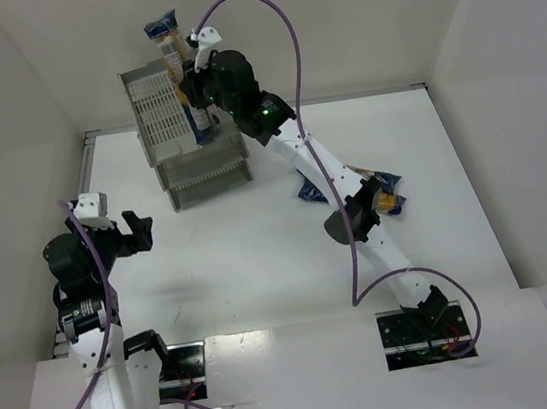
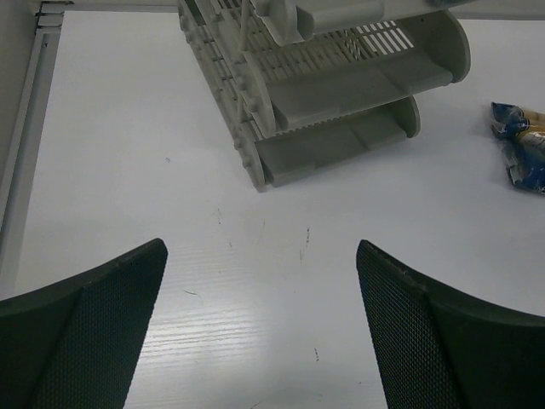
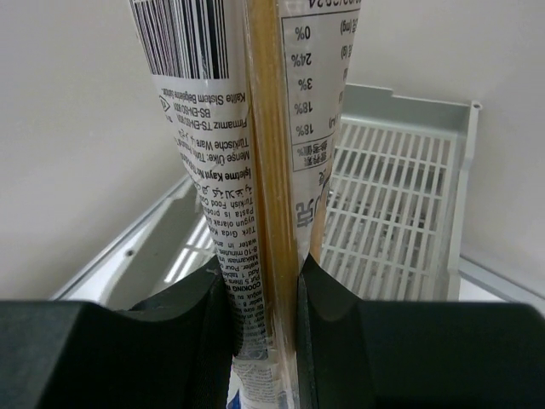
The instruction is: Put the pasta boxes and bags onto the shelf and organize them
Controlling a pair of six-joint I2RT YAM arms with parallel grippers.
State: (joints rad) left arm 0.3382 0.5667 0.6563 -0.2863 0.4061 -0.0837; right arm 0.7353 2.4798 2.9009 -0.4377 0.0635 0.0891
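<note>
My right gripper (image 1: 193, 89) is shut on a long pasta packet (image 1: 174, 58) and holds it upright over the top tier of the grey three-tier shelf (image 1: 156, 114). In the right wrist view the packet (image 3: 247, 170), with white label and yellow pasta, is pinched between my fingers (image 3: 332, 315), with the slotted top tray (image 3: 392, 221) behind it. More blue and yellow packets (image 1: 378, 194) lie on the table to the right, partly hidden by the right arm; they also show in the left wrist view (image 2: 521, 145). My left gripper (image 1: 139, 232) is open and empty, left of the shelf (image 2: 341, 94).
White walls enclose the table on the left, back and right. A purple cable loops above the right arm. A metal rail (image 2: 25, 128) runs along the table's left edge.
</note>
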